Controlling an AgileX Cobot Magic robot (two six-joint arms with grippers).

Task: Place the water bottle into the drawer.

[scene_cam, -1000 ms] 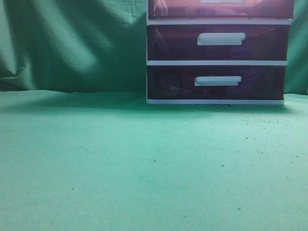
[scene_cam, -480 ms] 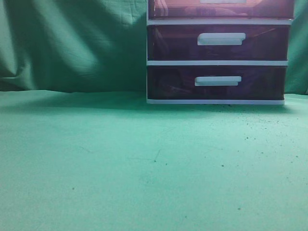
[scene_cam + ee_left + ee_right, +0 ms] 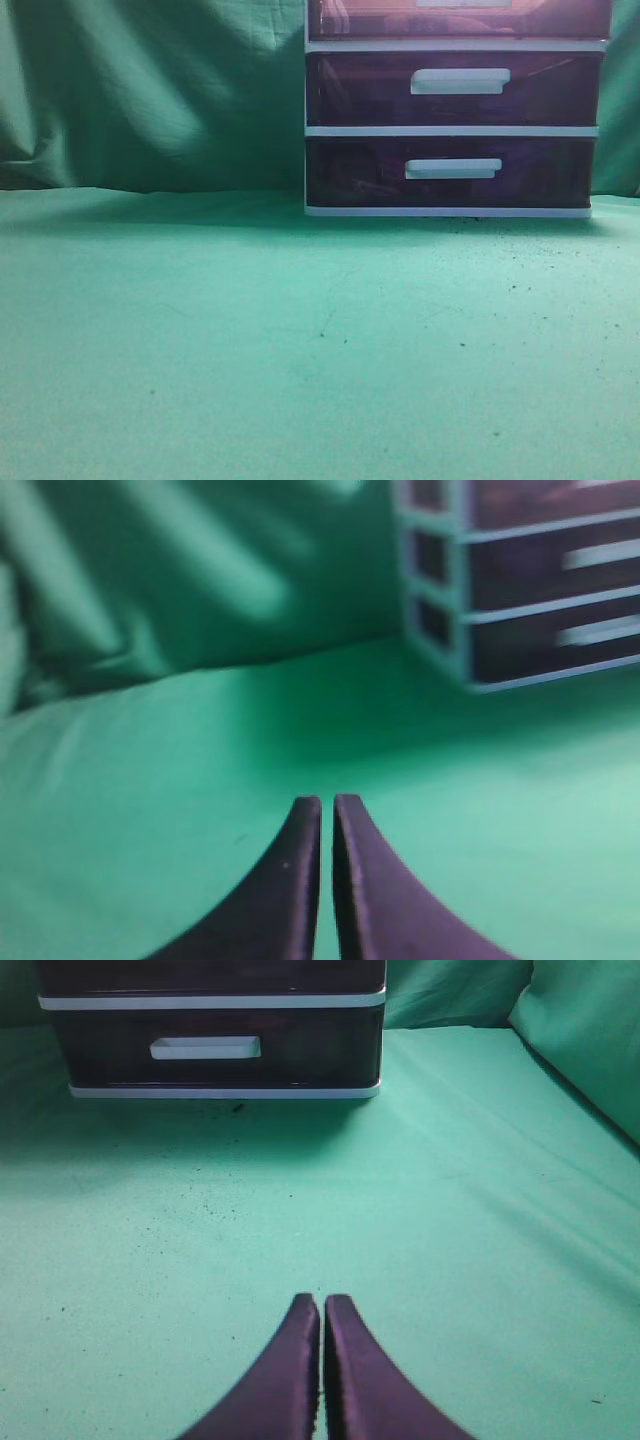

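A dark translucent drawer unit (image 3: 455,110) with white frames and white handles stands at the back right of the green cloth; every drawer I can see is closed. It also shows in the left wrist view (image 3: 520,580) and the right wrist view (image 3: 215,1030). No water bottle is in any view. My left gripper (image 3: 327,802) is shut and empty above the cloth, left of the unit. My right gripper (image 3: 322,1300) is shut and empty over the cloth in front of the unit. Neither gripper shows in the exterior view.
Green cloth (image 3: 300,340) covers the table and hangs as a backdrop (image 3: 150,90). Small dark specks lie on the cloth in front of the drawer unit. A raised fold of cloth (image 3: 590,1040) borders the right side.
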